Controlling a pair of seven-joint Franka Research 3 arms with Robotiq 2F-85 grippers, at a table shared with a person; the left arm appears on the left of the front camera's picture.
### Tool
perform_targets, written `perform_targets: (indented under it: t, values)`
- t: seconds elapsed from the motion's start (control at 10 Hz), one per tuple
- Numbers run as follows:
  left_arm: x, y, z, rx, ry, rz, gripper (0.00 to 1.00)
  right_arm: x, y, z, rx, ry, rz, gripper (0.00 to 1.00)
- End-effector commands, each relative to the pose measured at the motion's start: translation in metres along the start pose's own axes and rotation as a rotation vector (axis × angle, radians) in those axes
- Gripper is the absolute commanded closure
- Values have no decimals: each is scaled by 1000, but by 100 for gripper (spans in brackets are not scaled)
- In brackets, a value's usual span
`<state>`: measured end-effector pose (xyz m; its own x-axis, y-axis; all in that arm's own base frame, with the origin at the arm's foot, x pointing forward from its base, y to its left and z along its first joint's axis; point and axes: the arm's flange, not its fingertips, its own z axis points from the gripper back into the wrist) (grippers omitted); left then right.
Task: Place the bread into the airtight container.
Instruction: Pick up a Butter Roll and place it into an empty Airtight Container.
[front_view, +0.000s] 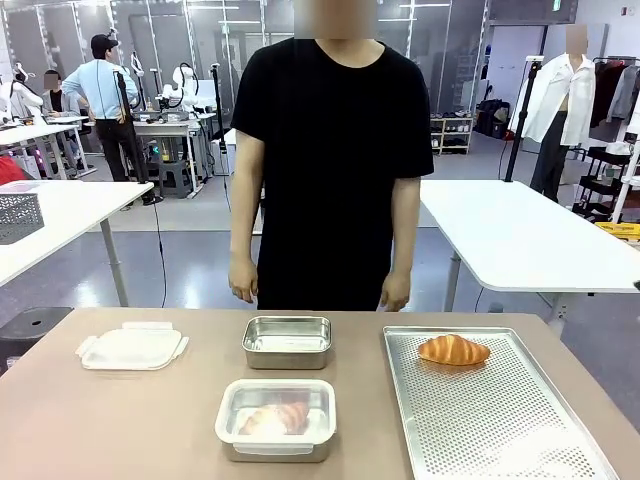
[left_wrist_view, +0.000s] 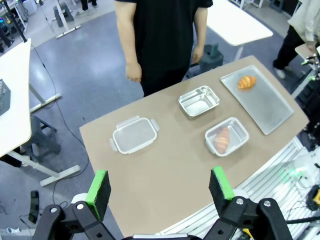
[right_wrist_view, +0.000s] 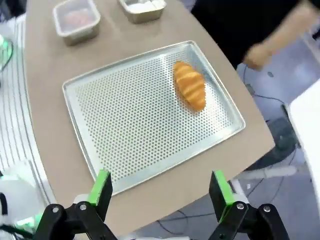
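Note:
A golden croissant, the bread (front_view: 453, 349) (left_wrist_view: 246, 82) (right_wrist_view: 190, 85), lies at the far end of a perforated metal tray (front_view: 480, 420) (left_wrist_view: 265, 105) (right_wrist_view: 130, 115) on the right of the table. An open, empty steel container (front_view: 287, 341) (left_wrist_view: 199, 101) (right_wrist_view: 142, 7) stands mid-table, and its clear lid (front_view: 130, 348) (left_wrist_view: 134, 135) rests off to the left. In front of it a lidded container (front_view: 276, 418) (left_wrist_view: 226, 136) (right_wrist_view: 76, 19) holds another croissant. My left gripper (left_wrist_view: 160, 189) hangs open high above the table's near edge. Beyond the tray's right side, my right gripper (right_wrist_view: 161, 190) is open and holds nothing.
A person in black stands at the far edge, hands (front_view: 242, 280) (right_wrist_view: 260, 52) down at their sides. The brown tabletop (front_view: 120, 420) lies bare at the front left. White tables stand beyond the person.

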<state>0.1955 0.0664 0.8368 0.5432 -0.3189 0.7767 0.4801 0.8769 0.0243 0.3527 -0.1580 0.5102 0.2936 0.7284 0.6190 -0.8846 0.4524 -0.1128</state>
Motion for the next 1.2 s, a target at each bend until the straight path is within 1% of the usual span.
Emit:
perform_targets:
  t: [0.0,0.1,0.3,0.4,0.5,0.6,0.8,0.9,1.1]
  values:
    - [2,0,1,2,0,-2,0,16,-17,-8,4,80,146,2]
    - [2,0,1,2,0,-2,0,38,-16,-18,9,141,221,2]
    - [2,0,1,2,0,-2,0,82,-14,-50,-10,210,311,2]
    - [2,0,1,2,0,-2,0,105,-15,-76,12,246,356,2]
    - [2,0,1,2,0,-2,0,129,-18,-112,32,283,397,2]
    - [2,0,1,2,0,-2,0,143,-23,-142,53,319,414,2]
    - [2,0,1,2,0,-2,0,152,-36,-188,76,370,414,2]
    - [2,0,1,2,0,-2,0,148,-44,-209,84,367,402,2]
    - [2,0,1,2,0,-2,0,137,-47,-231,83,381,398,2]
